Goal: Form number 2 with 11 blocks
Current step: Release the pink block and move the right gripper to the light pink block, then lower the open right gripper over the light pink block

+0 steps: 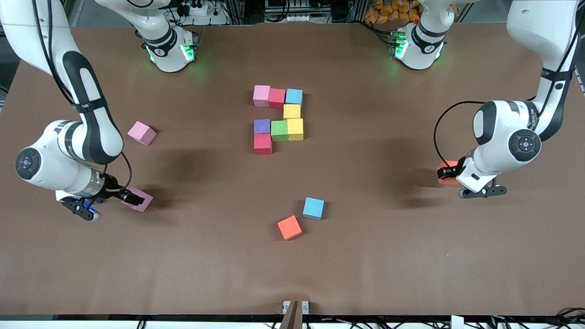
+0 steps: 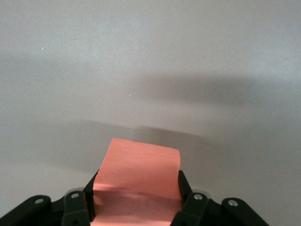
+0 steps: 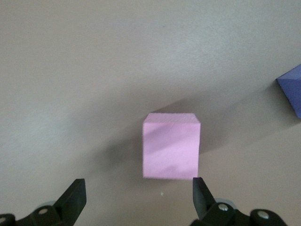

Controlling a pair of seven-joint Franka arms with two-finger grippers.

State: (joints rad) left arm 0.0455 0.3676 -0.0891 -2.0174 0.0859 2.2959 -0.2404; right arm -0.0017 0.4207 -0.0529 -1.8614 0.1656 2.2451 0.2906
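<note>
Several blocks stand joined at the table's middle as part of the number 2 [image 1: 278, 119]: pink [image 1: 261, 95], red [image 1: 277, 98], light blue [image 1: 294, 97], yellow [image 1: 291, 111], yellow [image 1: 295, 129], green [image 1: 279, 130], purple [image 1: 262, 126], red [image 1: 263, 143]. My left gripper [image 1: 451, 173] [image 2: 136, 188] is shut on an orange block [image 1: 446, 166] [image 2: 141, 169] toward the left arm's end of the table. My right gripper [image 1: 133, 197] [image 3: 137, 188] is open, with a pink block [image 1: 142, 201] [image 3: 171, 146] just ahead of its fingertips, not between them.
Loose blocks lie on the brown table [image 1: 388, 256]: another pink one [image 1: 141, 133] toward the right arm's end, a light blue one [image 1: 313, 208] and an orange one [image 1: 289, 227] nearer the front camera than the digit. A dark blue-purple corner [image 3: 292, 93] shows at the right wrist view's edge.
</note>
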